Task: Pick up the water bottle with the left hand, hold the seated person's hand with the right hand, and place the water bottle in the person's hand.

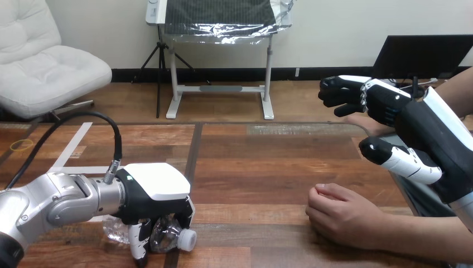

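**Head view: bottle not yet gripped or lifted, handover still to come**

Left hand [153,195] is down over the water bottle [177,239], fingers curled round the clear body, cap poking out toward the view's right. The bottle lies on its side on the table [256,167] near the front edge; the grasp is not yet closed and the lift is not yet done.

Right hand [390,103] is raised at the view's right, just over the person's upper hand [356,119], which peeks out from under it, mostly hidden. Cannot tell whether the two touch or whether the robot has a grip there, so the hold step is unconfirmed.

The person's lower hand [340,215] rests as a loose fist on the table, well apart from the bottle.

Left to do, by my read: grip and lift the bottle, carry it across, confirm the hold, and set the bottle in the person's hand.
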